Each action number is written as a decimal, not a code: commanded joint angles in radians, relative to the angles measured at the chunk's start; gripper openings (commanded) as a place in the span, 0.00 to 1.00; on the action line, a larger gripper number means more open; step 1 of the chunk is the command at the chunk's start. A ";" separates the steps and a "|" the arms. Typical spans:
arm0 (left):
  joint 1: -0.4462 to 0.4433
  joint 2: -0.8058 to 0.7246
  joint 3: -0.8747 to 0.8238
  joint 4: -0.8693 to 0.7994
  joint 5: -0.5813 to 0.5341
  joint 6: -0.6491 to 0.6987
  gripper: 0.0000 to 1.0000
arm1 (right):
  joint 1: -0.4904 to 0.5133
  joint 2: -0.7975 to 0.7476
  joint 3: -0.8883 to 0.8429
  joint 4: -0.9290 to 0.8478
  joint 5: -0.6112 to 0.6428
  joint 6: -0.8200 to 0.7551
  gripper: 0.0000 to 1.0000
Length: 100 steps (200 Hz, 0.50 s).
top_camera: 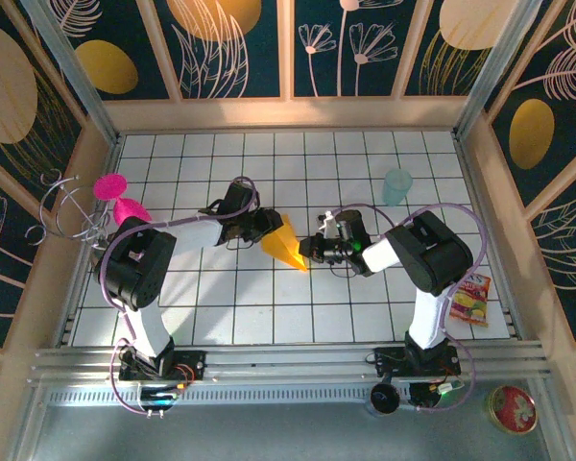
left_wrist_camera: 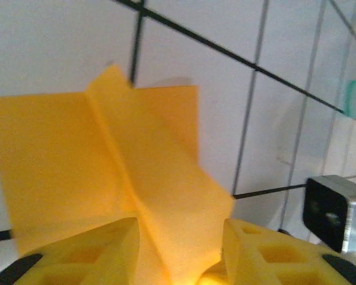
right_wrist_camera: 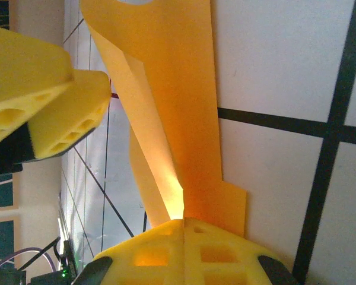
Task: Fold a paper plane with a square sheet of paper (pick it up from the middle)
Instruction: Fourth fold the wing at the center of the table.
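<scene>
Right gripper (right_wrist_camera: 183, 221) has its yellow foam pads squeezed tight together on one end of the thin orange-yellow paper sheet (right_wrist_camera: 166, 89), which is already creased into a pointed kite. Left gripper (left_wrist_camera: 181, 237) sits part-open, straddling the soft centre ridge. The paper's between the arms, mid-way across the white grid-tiled table (top_camera: 365, 307). Looks mid-fold to me. I'd guess the next move is for the left pads to close on that ridge and sharpen it gently.
</scene>
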State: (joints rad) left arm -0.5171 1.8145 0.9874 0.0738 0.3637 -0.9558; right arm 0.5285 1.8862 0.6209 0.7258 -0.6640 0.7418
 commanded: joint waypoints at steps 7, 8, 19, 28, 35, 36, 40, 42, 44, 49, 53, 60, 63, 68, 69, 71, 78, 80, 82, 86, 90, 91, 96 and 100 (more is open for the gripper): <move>0.002 -0.015 -0.021 0.153 0.130 -0.027 0.33 | -0.009 0.032 -0.003 -0.026 -0.006 -0.010 0.03; 0.002 -0.013 -0.027 0.155 0.133 -0.028 0.32 | -0.009 0.031 -0.003 -0.025 -0.006 -0.010 0.03; 0.002 -0.006 -0.039 0.186 0.147 -0.041 0.28 | -0.009 0.035 0.000 -0.027 -0.005 -0.012 0.04; 0.001 0.002 -0.041 0.196 0.153 -0.044 0.25 | -0.007 0.036 0.003 -0.035 -0.004 -0.014 0.04; 0.000 0.010 -0.038 0.201 0.159 -0.045 0.23 | -0.007 0.038 0.006 -0.039 -0.003 -0.016 0.04; 0.000 0.011 -0.038 0.200 0.158 -0.045 0.22 | -0.007 0.038 0.006 -0.040 -0.003 -0.016 0.04; 0.001 0.017 -0.037 0.199 0.159 -0.045 0.21 | -0.007 0.039 0.008 -0.041 -0.003 -0.018 0.04; 0.000 0.021 -0.035 0.199 0.162 -0.046 0.21 | -0.007 0.039 0.009 -0.042 -0.003 -0.018 0.04; 0.001 0.023 -0.034 0.199 0.165 -0.046 0.20 | -0.006 0.039 0.010 -0.042 -0.003 -0.018 0.04; 0.000 0.030 -0.031 0.201 0.169 -0.047 0.19 | -0.005 0.040 0.011 -0.046 -0.003 -0.020 0.04; 0.000 0.036 -0.030 0.201 0.172 -0.049 0.18 | -0.006 0.043 0.012 -0.046 -0.004 -0.020 0.04; 0.000 0.045 -0.027 0.201 0.177 -0.050 0.17 | -0.005 0.043 0.016 -0.050 -0.005 -0.022 0.04; 0.001 0.048 -0.026 0.200 0.178 -0.050 0.16 | -0.005 0.044 0.018 -0.051 -0.005 -0.022 0.04; 0.000 0.054 -0.024 0.200 0.180 -0.051 0.15 | -0.005 0.045 0.020 -0.054 -0.005 -0.025 0.05; 0.000 0.055 -0.023 0.200 0.181 -0.051 0.15 | -0.005 0.044 0.020 -0.055 -0.005 -0.025 0.05; 0.000 0.058 -0.023 0.199 0.181 -0.051 0.15 | -0.004 0.045 0.020 -0.056 -0.005 -0.025 0.04; 0.000 0.065 -0.021 0.199 0.183 -0.051 0.15 | -0.004 0.045 0.025 -0.061 -0.005 -0.029 0.05; 0.000 0.067 -0.021 0.199 0.183 -0.051 0.14 | -0.004 0.046 0.025 -0.061 -0.005 -0.029 0.05; 0.001 0.069 -0.021 0.199 0.183 -0.051 0.14 | -0.004 0.046 0.026 -0.063 -0.005 -0.030 0.05; 0.000 0.073 -0.020 0.198 0.184 -0.049 0.14 | -0.004 0.047 0.027 -0.064 -0.005 -0.031 0.05; 0.000 0.077 -0.021 0.198 0.186 -0.049 0.14 | -0.004 0.048 0.029 -0.069 -0.005 -0.032 0.05; 0.000 0.078 -0.021 0.198 0.187 -0.049 0.14 | -0.004 0.048 0.029 -0.069 -0.005 -0.033 0.05; 0.000 0.083 -0.020 0.196 0.187 -0.047 0.13 | -0.004 0.051 0.032 -0.073 -0.006 -0.034 0.05; 0.000 0.086 -0.006 0.191 0.190 -0.045 0.13 | -0.003 0.052 0.035 -0.076 -0.008 -0.036 0.06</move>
State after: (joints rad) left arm -0.5175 1.8702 0.9585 0.2443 0.5198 -0.9993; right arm 0.5243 1.8969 0.6346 0.7158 -0.6853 0.7380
